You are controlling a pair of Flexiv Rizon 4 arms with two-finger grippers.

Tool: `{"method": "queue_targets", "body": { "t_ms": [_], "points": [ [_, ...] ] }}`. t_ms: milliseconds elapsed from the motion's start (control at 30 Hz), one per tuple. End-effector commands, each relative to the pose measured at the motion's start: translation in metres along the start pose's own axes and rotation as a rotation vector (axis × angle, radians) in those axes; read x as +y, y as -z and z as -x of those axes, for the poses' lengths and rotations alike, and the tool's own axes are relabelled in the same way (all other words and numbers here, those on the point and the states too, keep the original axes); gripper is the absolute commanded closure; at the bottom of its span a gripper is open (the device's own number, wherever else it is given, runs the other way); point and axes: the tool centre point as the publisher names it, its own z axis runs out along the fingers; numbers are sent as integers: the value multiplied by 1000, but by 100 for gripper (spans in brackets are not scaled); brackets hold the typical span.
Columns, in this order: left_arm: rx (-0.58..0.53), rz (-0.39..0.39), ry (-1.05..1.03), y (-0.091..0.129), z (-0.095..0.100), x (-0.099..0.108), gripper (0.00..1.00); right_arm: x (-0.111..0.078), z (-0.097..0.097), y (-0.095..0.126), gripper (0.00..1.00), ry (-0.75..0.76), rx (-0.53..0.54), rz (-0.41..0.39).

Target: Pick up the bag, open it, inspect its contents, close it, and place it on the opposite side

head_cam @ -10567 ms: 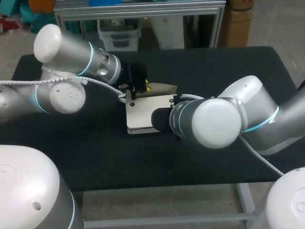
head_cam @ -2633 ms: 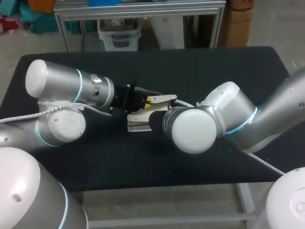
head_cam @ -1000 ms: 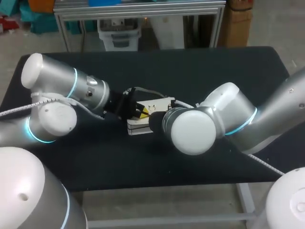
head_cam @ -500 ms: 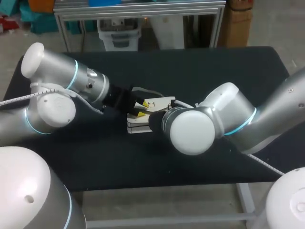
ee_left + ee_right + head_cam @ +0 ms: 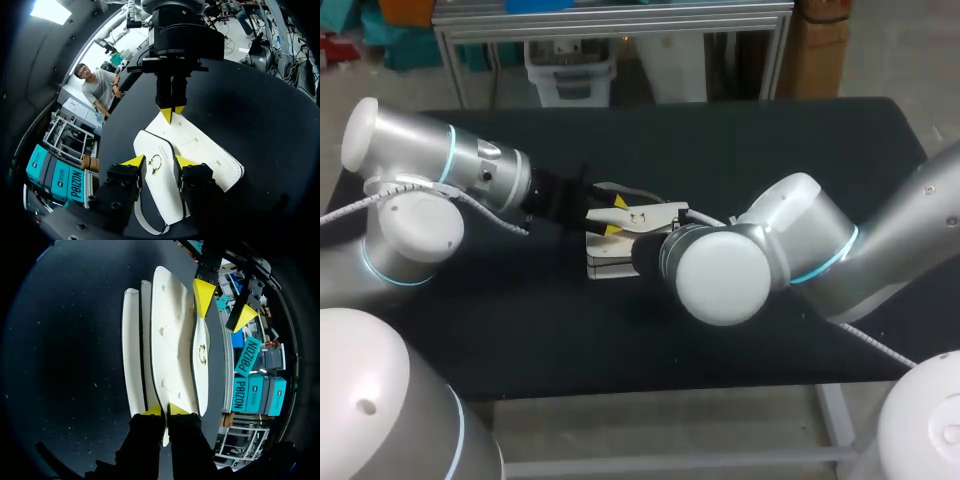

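A white bag with a gold ring clasp lies near the middle of the black table. My left gripper is open at the bag's left end, its yellow tips on either side of the flap and clasp without pinching them. In the head view it comes in from the left. My right gripper is shut on the opposite edge of the bag; in the head view my right arm's wrist hides it. The left wrist view shows the right gripper pinching the bag's far end.
The black table has bare cloth all around the bag, widest toward the back right and along the front edge. My right arm's wrist hangs over the bag's right half.
My left gripper has opened and let go of the bag's flap, and the left arm has drawn back a little to the left. The right arm has moved down and a little across, and its gripper has closed further.
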Motion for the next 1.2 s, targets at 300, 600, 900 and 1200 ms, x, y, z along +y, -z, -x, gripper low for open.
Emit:
{"method": "queue_targets", "body": {
  "t_ms": [300, 600, 900, 1200],
  "points": [
    [-49, -58, 90, 13, 6, 3, 53, 0, -1, 2, 0, -8, 0, 8],
    [-54, -19, 200, 30, 15, -3, 15, 2, 13, 25, 0, -21, -11, 59],
    [-18, 15, 327, 47, 20, -9, 0, -4, 33, 54, 0, -98, 38, 153],
    [60, 48, 674, 65, 22, -6, 0, -22, 56, 58, 0, -316, 225, 138]
  ]
}}
